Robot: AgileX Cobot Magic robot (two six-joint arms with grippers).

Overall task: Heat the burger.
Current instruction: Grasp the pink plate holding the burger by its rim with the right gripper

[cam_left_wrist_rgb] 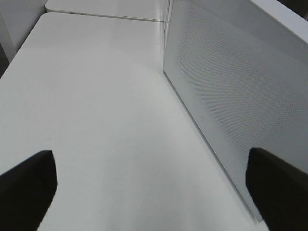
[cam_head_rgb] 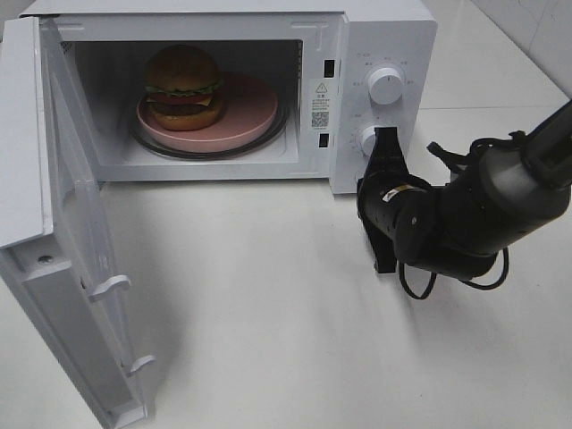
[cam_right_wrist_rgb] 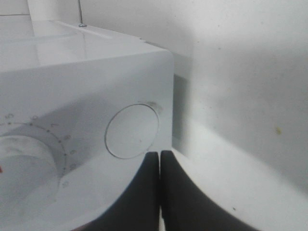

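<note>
Burger (cam_head_rgb: 183, 85) sits in microwave (cam_head_rgb: 398, 40) — frame sticker (cam_head_rgb: 320, 94) shows QR code (cam_head_rgb: 319, 118); wording illegible.

The burger (cam_head_rgb: 183, 88), glossy golden-brown bun over lettuce, tomato, cheese and patty, sits upright on the pink plate's (cam_head_rgb: 250, 112) left half.

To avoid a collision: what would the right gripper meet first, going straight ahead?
The right gripper would probably meet the flat round button on the white microwave's control panel; depth is unclear.
</note>
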